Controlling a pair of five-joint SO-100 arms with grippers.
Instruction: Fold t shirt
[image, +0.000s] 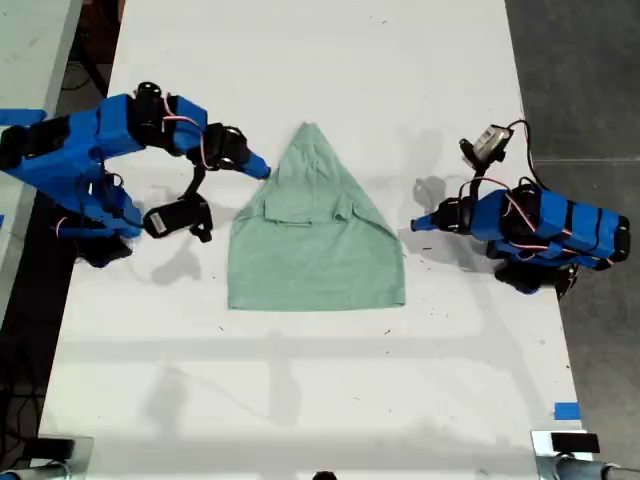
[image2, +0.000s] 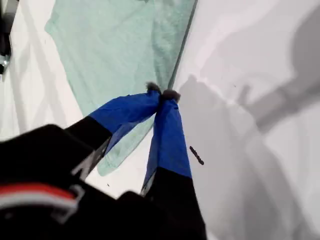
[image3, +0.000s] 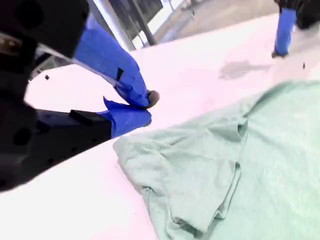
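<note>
One pale green shirt (image: 315, 260) lies flat in the middle of the white tabletop (image: 300, 400), between two blue arms. It is soft cloth with no print. Its sides are folded in, so it comes to a point at the far end and has a straight edge at the near end, like a little house. A sleeve (image3: 200, 175) is folded over on top of it. The first gripper (image: 262, 170) comes in from the exterior view's left, and its tip is at the slanted edge of the shirt. Its two blue fingers (image2: 167, 135) are pressed together at the tips. No cloth is caught between them. The second gripper (image: 418, 225) is on the exterior view's right, just beside the shirt and not touching it. Its fingers (image3: 125, 75) have a small gap between the tips, and nothing is in the gap. Nothing lies between either gripper and the shirt. Thin red and white wires (image: 515, 215) loop over the arms. A small camera (image: 487, 143) sits above the second arm. One bit of blue tape (image: 566, 410) is stuck near the tabletop's edge on the exterior view's right. A tiny dark speck (image2: 196, 155) lies on the tabletop by the first gripper.
</note>
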